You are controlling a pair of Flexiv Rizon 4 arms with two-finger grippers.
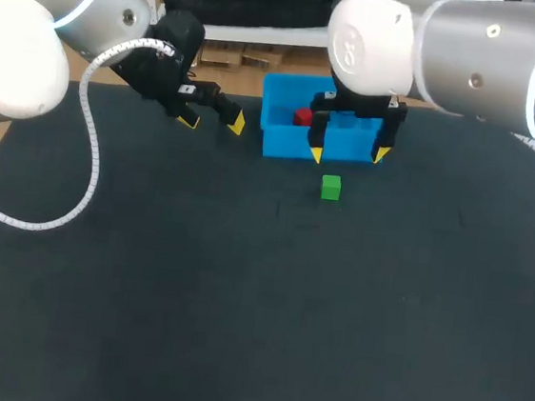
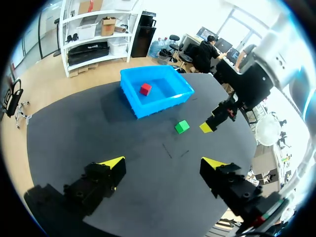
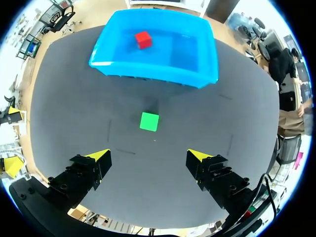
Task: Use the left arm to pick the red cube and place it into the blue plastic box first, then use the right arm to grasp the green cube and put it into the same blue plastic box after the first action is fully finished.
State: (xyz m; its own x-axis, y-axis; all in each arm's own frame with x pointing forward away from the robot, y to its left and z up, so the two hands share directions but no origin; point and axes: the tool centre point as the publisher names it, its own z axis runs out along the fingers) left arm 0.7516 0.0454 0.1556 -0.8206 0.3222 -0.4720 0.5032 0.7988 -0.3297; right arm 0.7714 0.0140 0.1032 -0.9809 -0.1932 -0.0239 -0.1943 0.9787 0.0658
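We see a small, bright green cube (image 1: 331, 187) resting on the black table (image 1: 238, 303), just in front of the blue plastic box (image 1: 281, 143). The box is an open rectangular tub. One small red cube (image 1: 302, 117) lies inside, towards its far wall. Our right gripper (image 1: 348, 154) hangs by the box's front wall, near the green cube, fingers spread apart. Our left gripper (image 1: 212, 121) hovers beside the box's left end, fingers also apart.
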